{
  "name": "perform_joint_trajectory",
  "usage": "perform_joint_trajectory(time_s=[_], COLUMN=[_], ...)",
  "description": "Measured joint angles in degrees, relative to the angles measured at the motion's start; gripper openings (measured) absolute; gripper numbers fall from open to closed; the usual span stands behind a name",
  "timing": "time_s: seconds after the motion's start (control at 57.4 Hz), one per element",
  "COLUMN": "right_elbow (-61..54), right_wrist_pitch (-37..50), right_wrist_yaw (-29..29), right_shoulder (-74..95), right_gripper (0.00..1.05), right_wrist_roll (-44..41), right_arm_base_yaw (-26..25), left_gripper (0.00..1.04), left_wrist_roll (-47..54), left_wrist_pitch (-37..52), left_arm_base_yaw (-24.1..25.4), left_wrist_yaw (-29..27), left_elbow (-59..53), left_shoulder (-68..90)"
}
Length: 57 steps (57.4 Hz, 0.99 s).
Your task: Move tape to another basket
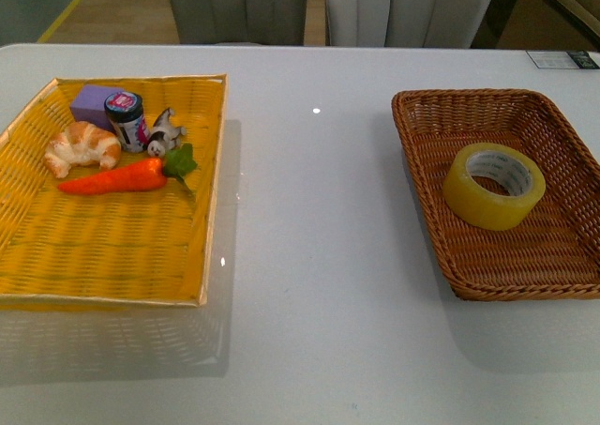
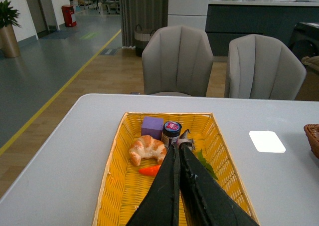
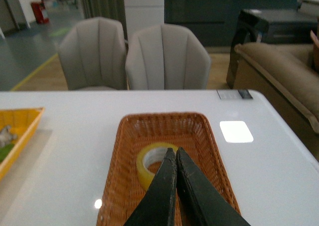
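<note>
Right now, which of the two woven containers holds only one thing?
The brown wicker basket on the right: it holds only the tape roll. The yellow tray on the left holds several items, including a croissant and a carrot.
</note>
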Motion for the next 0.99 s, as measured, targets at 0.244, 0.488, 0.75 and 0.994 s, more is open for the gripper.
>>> perform_joint_trajectory(time_s=[0.244, 0.488, 0.75, 0.994], right_elbow=[0.0, 0.0, 0.0, 0.0], right_wrist_pitch=[-6.9, -6.9, -6.9, -6.9], right_wrist_yaw=[0.0, 0.0, 0.0, 0.0], right_shoulder=[-7.2, -7.3, -7.3, -7.3], right_gripper=[0.02, 0.16, 0.64, 0.95], right_wrist_roll=[0.0, -0.1, -0.1, -0.1], right_arm_base_yaw=[0.1, 0.1, 0.1, 0.1], left_gripper=[0.02, 0.15, 0.63, 0.95], left_wrist_roll=[0.0, 0.0, 0.0, 0.1], left_wrist_pitch=[0.0, 0.0, 0.0, 0.0], left_arm_base_yaw=[0.0, 0.0, 0.0, 0.0], left_wrist_yaw=[0.0, 0.0, 0.0, 0.0], left_elbow=[0.0, 0.0, 0.0, 0.0], left_shoulder=[0.0, 0.0, 0.0, 0.0])
